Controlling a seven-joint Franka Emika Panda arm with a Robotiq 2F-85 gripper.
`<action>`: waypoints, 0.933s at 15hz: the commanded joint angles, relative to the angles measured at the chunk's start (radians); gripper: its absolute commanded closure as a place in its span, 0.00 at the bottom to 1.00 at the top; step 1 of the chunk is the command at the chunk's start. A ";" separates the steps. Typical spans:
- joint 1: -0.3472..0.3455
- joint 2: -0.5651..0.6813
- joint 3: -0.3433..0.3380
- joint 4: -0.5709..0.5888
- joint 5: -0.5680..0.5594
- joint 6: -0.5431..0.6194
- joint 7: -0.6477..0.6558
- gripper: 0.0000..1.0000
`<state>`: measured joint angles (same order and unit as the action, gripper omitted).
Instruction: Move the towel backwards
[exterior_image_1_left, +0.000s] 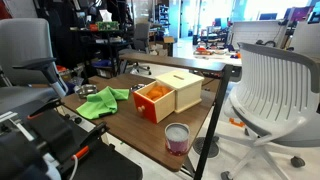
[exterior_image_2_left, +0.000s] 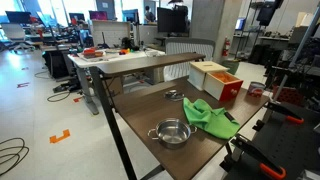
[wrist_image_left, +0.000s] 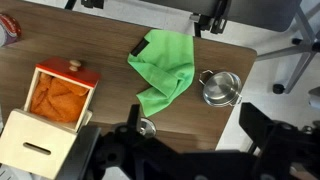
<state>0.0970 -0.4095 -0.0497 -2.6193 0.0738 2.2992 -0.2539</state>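
In an exterior view, the green towel (exterior_image_1_left: 105, 103) lies crumpled on the brown surface (exterior_image_1_left: 140, 135), near the edge on the arm's (exterior_image_1_left: 40, 140) side. A metal pot (exterior_image_1_left: 87, 90) sits just beside it. An open drawer sticks out of a pale wooden box (exterior_image_1_left: 185, 92) in the middle of the surface. A pinkish cup (exterior_image_1_left: 177, 137) stands near the front corner, well apart from the towel. A white chair (exterior_image_1_left: 270, 90) stands beside the surface. The pincer cannot be made out here.

In an exterior view from another place, the towel (exterior_image_2_left: 210, 117) lies between the pot (exterior_image_2_left: 172, 132) and the open drawer (exterior_image_2_left: 228, 88), with a small metal piece (exterior_image_2_left: 175, 96) near it. The arm's dark frame (exterior_image_2_left: 285, 120) stands at the surface's edge, and again I cannot tell how the pincer stands.

In the wrist view, the pincer (wrist_image_left: 185, 150) hangs above the surface (wrist_image_left: 100, 40), released, with its dark fingers (wrist_image_left: 275, 135) spread wide and nothing between them. The towel (wrist_image_left: 163, 70) lies flat but rumpled below, apart from the fingers. The pot (wrist_image_left: 218, 88) is just beside it. The open drawer (wrist_image_left: 62, 95) and wooden box (wrist_image_left: 35, 145) sit on the other side of it. The small metal piece (wrist_image_left: 147, 127) lies close to the towel's lower tip.
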 joint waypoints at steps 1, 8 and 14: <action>-0.005 0.000 0.005 0.002 0.002 -0.002 -0.001 0.00; -0.028 0.066 0.010 -0.076 -0.020 0.125 0.032 0.00; -0.093 0.340 0.004 -0.063 -0.071 0.327 0.096 0.00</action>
<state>0.0346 -0.2222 -0.0482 -2.7302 0.0358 2.5471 -0.2048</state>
